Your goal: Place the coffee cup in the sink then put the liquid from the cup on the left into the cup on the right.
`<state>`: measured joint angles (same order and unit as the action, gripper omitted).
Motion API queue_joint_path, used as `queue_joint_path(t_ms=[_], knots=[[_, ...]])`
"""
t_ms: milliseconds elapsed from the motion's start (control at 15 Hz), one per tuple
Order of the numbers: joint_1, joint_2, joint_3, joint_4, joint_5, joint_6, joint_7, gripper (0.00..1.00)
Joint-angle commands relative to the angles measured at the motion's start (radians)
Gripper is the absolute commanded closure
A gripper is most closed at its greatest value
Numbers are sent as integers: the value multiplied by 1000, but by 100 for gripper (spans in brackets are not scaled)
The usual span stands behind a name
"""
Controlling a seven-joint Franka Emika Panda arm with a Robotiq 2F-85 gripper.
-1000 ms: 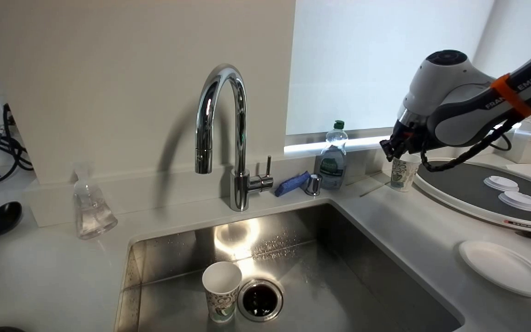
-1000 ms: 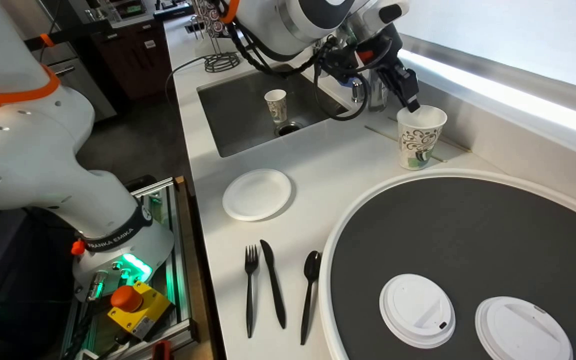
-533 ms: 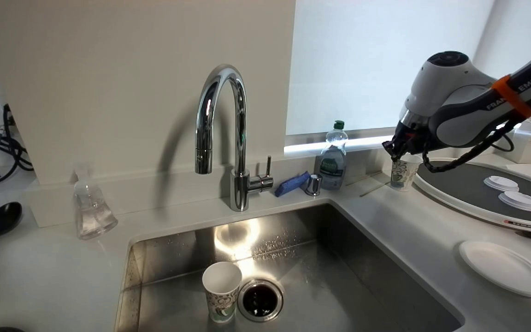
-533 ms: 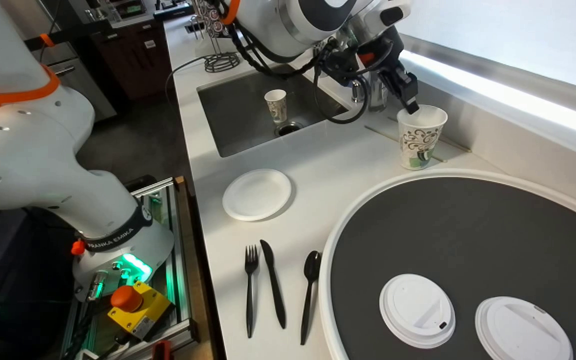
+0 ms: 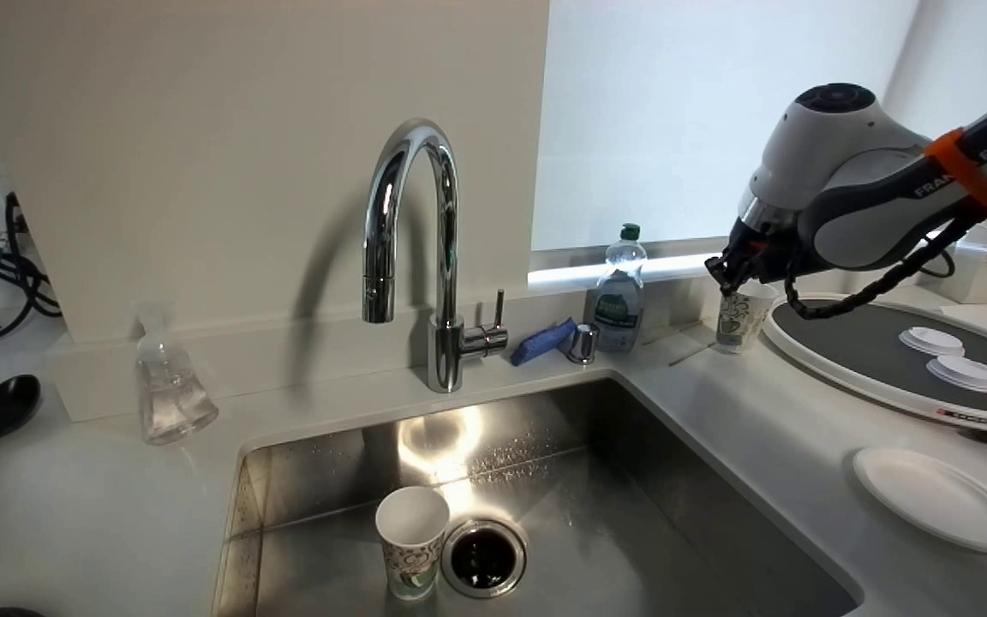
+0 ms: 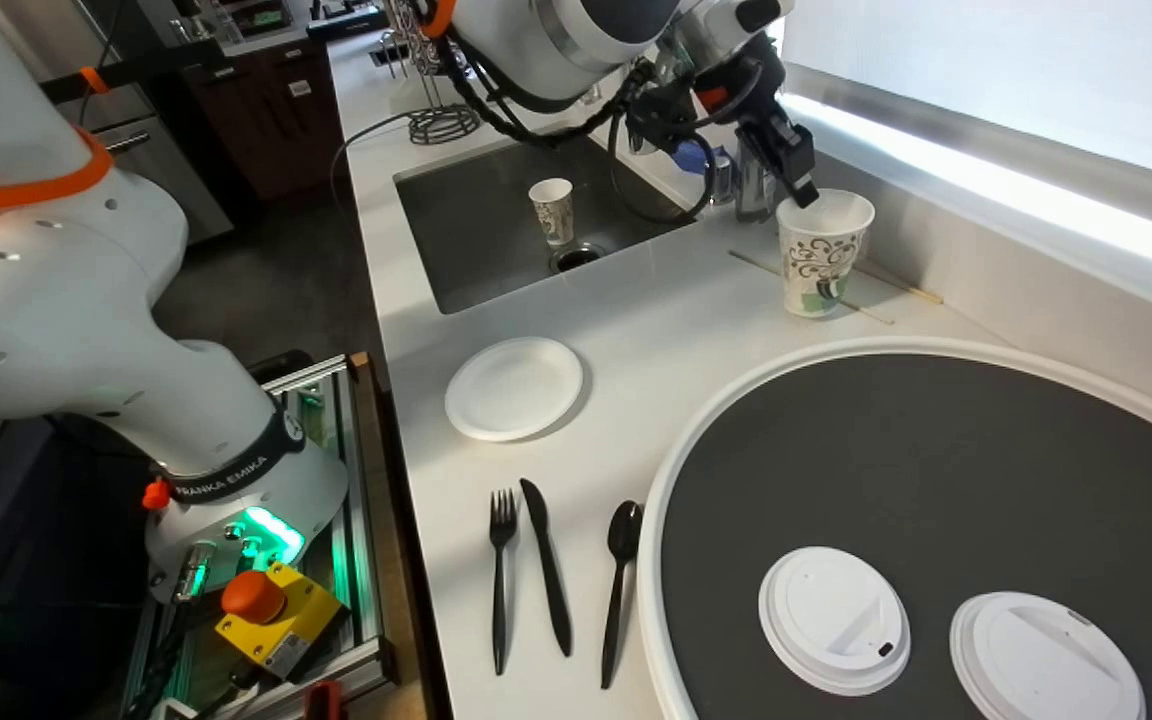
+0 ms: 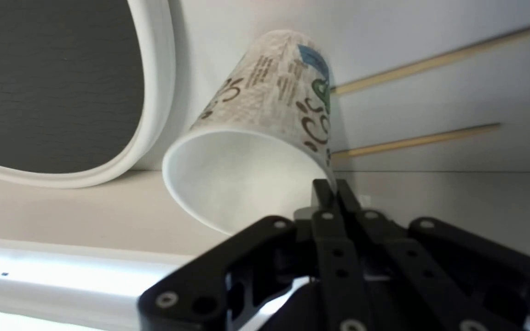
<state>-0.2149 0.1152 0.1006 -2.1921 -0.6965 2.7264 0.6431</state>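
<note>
A patterned white paper cup (image 6: 822, 265) is at the counter's back edge, between the sink and the round grey board; it also shows in an exterior view (image 5: 740, 321) and the wrist view (image 7: 269, 96). My gripper (image 7: 335, 189) is shut on its rim, one finger inside and one outside. The cup leans slightly; I cannot tell if its base touches the counter. No liquid shows inside it. A second patterned cup (image 5: 412, 540) stands upright in the steel sink (image 5: 622, 531), beside the drain (image 5: 483, 559). The chrome tap (image 5: 445, 356) rises behind the sink.
Two thin wooden sticks (image 7: 430, 63) lie by the held cup. A soap bottle (image 5: 618, 313) and blue sponge (image 5: 542, 341) stand near the tap. A white plate (image 6: 514, 388), black cutlery (image 6: 548, 572) and the round grey board (image 6: 936, 450) with white lids (image 6: 834, 620) are on the counter.
My gripper and the cup it holds have moved a little toward the sink, and the cup has tilted slightly. The cup in the sink has not moved.
</note>
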Motion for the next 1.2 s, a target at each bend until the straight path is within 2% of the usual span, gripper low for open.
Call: queue_joint_path(t_ms=[0, 267, 333, 467, 733, 1133], knots=[[38, -160, 59, -137, 46, -19, -43, 99], [113, -296, 127, -250, 185, -17, -152, 99], [186, -324, 95, -273, 233, -12, -185, 99], [247, -364, 116, -317, 323, 3, -249, 99], [325, -402, 160, -370, 389, 17, -266, 99], [317, -357, 225, -422, 309, 92, -165, 99]])
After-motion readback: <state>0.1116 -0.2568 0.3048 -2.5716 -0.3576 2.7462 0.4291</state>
